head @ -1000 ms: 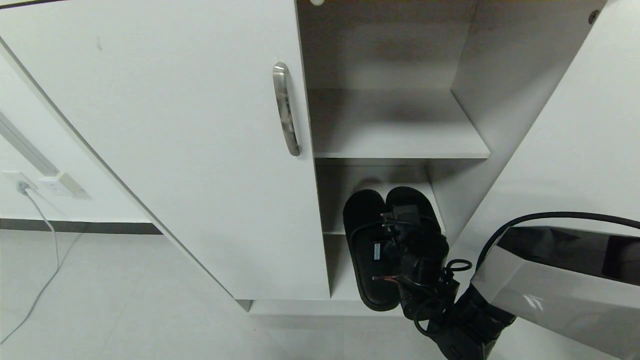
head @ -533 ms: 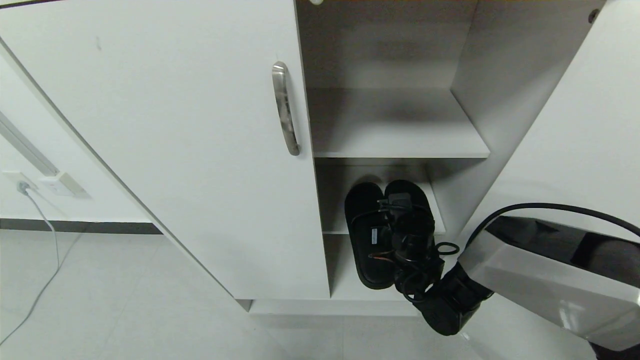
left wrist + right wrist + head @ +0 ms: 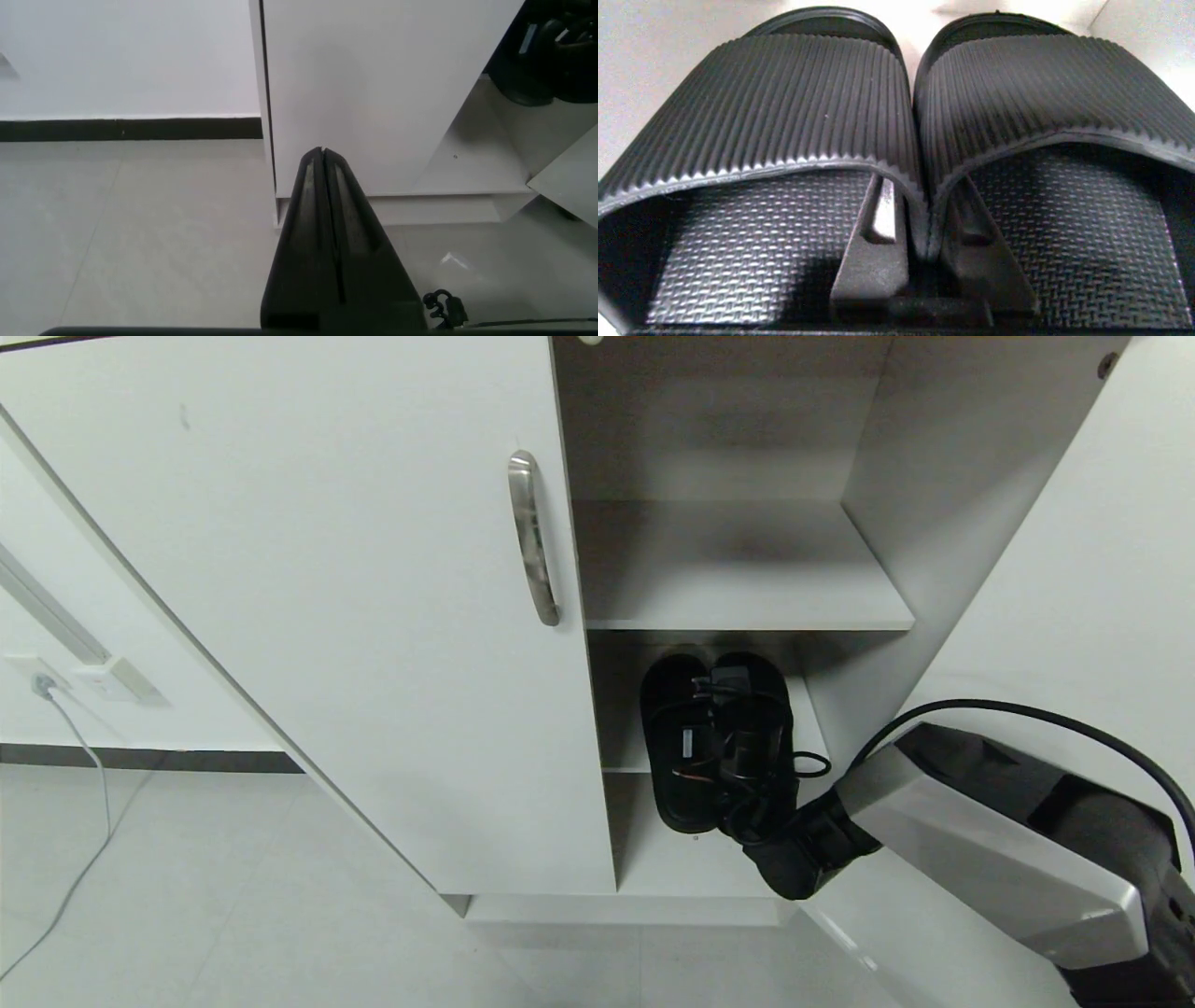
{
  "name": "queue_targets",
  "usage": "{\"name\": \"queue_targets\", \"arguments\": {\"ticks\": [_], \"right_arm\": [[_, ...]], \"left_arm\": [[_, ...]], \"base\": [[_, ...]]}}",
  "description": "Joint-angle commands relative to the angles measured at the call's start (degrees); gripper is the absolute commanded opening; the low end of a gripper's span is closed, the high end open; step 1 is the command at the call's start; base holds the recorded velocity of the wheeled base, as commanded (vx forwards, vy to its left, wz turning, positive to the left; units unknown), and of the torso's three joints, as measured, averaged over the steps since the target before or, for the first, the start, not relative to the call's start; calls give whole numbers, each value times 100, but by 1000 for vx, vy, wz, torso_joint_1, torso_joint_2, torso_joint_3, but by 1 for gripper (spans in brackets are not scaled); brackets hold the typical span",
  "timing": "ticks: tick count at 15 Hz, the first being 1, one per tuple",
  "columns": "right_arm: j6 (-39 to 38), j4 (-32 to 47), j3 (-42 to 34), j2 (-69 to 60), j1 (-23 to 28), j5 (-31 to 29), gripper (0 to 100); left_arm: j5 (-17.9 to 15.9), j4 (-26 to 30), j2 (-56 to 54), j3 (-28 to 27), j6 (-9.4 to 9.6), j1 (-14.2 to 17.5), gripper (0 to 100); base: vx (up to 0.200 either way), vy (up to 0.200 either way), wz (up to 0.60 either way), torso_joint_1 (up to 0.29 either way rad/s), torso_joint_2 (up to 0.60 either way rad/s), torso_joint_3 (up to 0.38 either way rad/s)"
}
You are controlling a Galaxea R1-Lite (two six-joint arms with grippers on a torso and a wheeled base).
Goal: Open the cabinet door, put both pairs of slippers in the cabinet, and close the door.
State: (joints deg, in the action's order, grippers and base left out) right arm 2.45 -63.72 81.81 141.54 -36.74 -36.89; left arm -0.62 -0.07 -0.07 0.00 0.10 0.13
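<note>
The right gripper (image 3: 724, 711) was clamped on the pair of black slippers (image 3: 674, 793), and the right wrist view showed how: one finger (image 3: 878, 233) sat inside each shoe with the two inner side walls pinched between them, so a single grasp carried both side by side as one flat bundle. They were held soles down and toes first in the open right half of the cabinet (image 3: 868, 476), toes over the middle shelf (image 3: 810, 723) and heels past its front edge; whether they already rested on it could not be told. The right door (image 3: 1074, 569) stood swung wide, giving the arm room to enter, while the left door (image 3: 327, 569) was shut. The left gripper (image 3: 321, 161), fingers pressed together on nothing, hung low over the floor (image 3: 121, 233) near the cabinet's base, apparently parked clear of the work
</note>
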Motion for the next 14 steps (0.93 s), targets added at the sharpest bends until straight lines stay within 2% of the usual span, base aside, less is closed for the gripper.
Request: {"name": "queue_targets", "arguments": {"ticks": [1,8,12,14], "right_arm": [[1,132,309,154,44,15,0],[1,1529,2146,558,343,59,0],[1,1977,2744,734,396,112,0],[1,2057,2770,734,396,112,0]], "left_arm": [[1,-1,7,0,-1,-5,0],[1,-1,7,0,-10,-5,0],[1,-1,7,0,-10,-5,0],[1,-1,7,0,-10,-5,0]], "base": [[0,0,0,0,0,0],[0,0,0,0,0,0],[0,0,0,0,0,0],[0,0,0,0,0,0]]}}
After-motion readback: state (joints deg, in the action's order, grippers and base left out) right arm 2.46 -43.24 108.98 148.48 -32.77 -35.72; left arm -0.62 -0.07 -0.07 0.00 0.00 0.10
